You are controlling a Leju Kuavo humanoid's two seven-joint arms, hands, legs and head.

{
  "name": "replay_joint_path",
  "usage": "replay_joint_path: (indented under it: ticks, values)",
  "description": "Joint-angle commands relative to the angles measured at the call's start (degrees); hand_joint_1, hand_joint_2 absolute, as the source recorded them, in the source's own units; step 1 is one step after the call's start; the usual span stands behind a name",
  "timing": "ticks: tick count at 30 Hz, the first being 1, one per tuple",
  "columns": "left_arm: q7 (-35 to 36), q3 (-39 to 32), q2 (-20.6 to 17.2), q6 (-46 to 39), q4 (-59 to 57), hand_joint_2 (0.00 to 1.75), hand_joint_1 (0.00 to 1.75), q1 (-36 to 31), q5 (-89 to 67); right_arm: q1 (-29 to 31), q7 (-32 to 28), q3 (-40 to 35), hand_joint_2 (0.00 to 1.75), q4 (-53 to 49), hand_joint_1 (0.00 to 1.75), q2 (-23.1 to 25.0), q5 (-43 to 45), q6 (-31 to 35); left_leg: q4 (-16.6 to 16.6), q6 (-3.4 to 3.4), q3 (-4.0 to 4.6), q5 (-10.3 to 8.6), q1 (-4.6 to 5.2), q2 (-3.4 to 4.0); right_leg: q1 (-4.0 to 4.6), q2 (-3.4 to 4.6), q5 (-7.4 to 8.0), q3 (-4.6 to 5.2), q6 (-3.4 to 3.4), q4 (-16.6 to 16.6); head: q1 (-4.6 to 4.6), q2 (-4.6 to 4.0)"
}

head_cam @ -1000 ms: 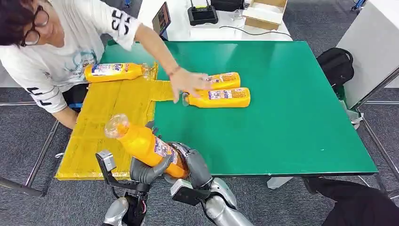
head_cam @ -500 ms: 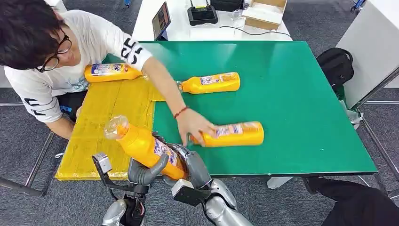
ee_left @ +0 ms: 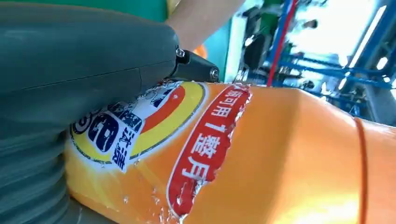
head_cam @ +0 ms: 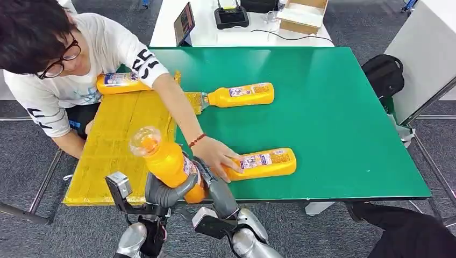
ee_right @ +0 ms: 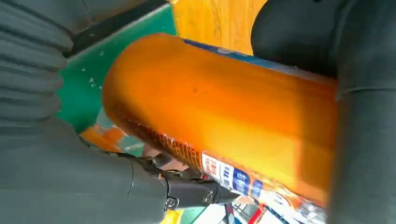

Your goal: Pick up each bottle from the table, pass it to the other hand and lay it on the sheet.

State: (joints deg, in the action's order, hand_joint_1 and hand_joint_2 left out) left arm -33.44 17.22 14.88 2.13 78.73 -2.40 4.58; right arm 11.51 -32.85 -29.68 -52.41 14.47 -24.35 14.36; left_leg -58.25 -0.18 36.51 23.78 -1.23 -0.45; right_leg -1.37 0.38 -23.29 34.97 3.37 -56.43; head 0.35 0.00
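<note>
My left hand holds one orange bottle [head_cam: 171, 165] above the table's front edge, tilted with its clear cap up and to the left. My left hand [head_cam: 165, 193] wraps its lower body from the left, and my right hand [head_cam: 211, 181] is letting go of its base. Up close, the labelled bottle [ee_left: 261, 154] lies against my left hand [ee_left: 70, 70], and the bottle [ee_right: 224, 116] sits inside my right hand [ee_right: 56, 163]. The yellow sheet [head_cam: 110, 145] covers the table's left side, with one bottle [head_cam: 119, 82] lying at its far end.
A person leans over the sheet's left side, one hand [head_cam: 215, 156] resting on a bottle [head_cam: 264, 163] lying near the front edge, close to my right hand. Another bottle [head_cam: 240, 94] lies mid-table on the green top [head_cam: 333, 107]. A black bag [head_cam: 383, 72] sits right of the table.
The person slid a bottle from mid-table down to the front edge beside my right hand. The bottle in my left hand tipped more upright and shifted slightly right.
</note>
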Motion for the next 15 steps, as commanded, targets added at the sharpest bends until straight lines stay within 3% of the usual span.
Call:
replay_joint_path:
  ticks: [1,8,15]
  values:
    - [-4.33,-7.4,-3.39,-16.17,-3.48,1.75,1.75,-9.84,-13.05,-2.8,0.36,2.17,0.0,-15.02,0.0,-1.85,5.63,-3.32,0.01,0.04,-0.09,0.01,0.01,-0.12,0.02,-0.17,-0.06,-0.13,-0.13,-0.02,0.0,0.0]
    - [-4.13,-13.67,-4.34,-21.77,-10.43,1.75,1.75,-14.75,-17.82,-3.54,-0.2,3.82,0.0,-19.96,0.0,-1.48,9.47,-2.67,0.06,0.02,-0.2,-0.02,-0.03,-0.04,0.05,-0.09,-0.02,-0.22,-0.14,0.03,0.0,0.0]
    - [-3.42,-18.03,-10.3,-37.45,-33.37,1.75,1.75,-26.2,-35.27,-5.14,-2.42,4.93,0.0,-27.48,0.0,-0.71,14.59,2.84,0.09,-0.01,-0.27,-0.03,-0.01,-0.03,0.03,-0.08,-0.04,-0.28,-0.17,0.01,0.02,0.0]
